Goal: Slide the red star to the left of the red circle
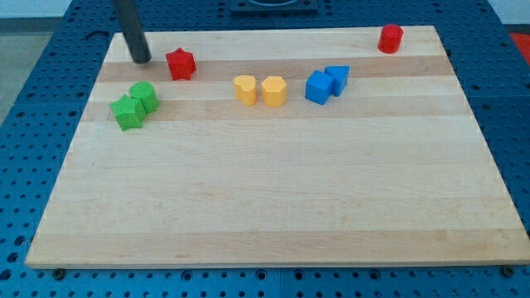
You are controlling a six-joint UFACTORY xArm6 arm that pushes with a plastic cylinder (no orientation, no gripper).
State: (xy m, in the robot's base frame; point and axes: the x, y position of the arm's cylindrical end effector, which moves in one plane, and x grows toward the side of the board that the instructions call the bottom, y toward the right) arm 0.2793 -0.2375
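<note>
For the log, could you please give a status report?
My tip just left of red star. Red circle far right. Yellow, blue blocks below path.

Lab bench; blue perforated table (50,74), wooden board (273,199)

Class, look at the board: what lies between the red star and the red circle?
In the camera view, no block sits on the straight line from the red star to the red circle; that stretch is bare wood. The yellow and blue pairs lie just below it.
</note>
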